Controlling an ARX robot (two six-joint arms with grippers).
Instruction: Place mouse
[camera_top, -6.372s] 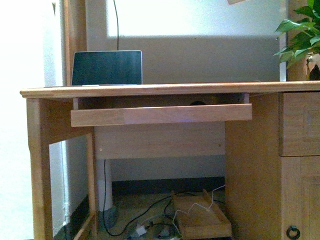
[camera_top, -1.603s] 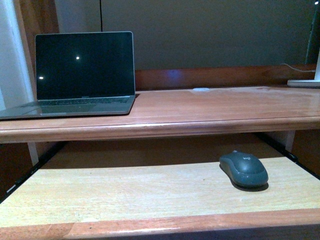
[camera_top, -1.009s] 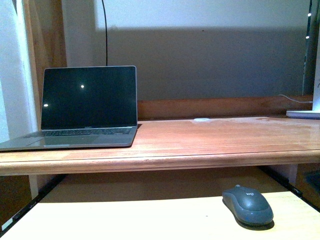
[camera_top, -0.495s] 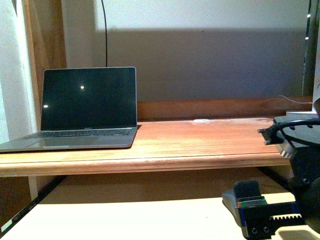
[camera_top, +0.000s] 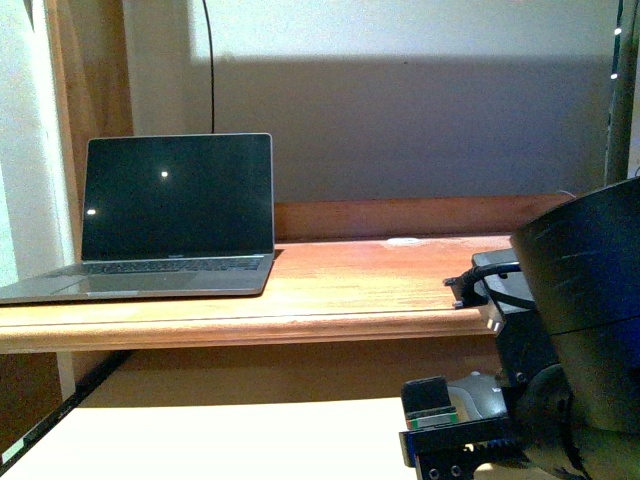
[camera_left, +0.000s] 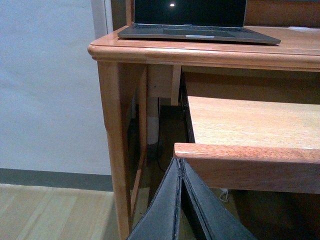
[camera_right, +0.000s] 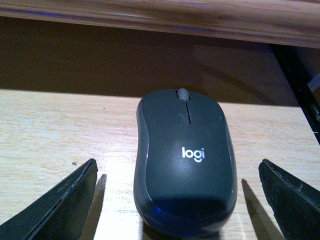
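Left wrist view showed your left gripper (camera_left: 180, 162) pressed together. Your right gripper (camera_right: 177, 164) stood spread, fingers (camera_right: 65, 200) at nine and three o'clock of the mouse (camera_right: 184, 150) on the pull-out tray (camera_right: 45, 125). Close off-centre and you could squirt the dome away. Its back read "logi".

Wooden desk (camera_top: 350, 282) against a grey wall (camera_top: 400, 130); pale floorboards (camera_left: 50, 215) below.

mouse (camera_top: 482, 397): mostly hidden behind right arm (camera_top: 575, 330) | right tool (camera_right: 177, 165): sides cut off by picture edges
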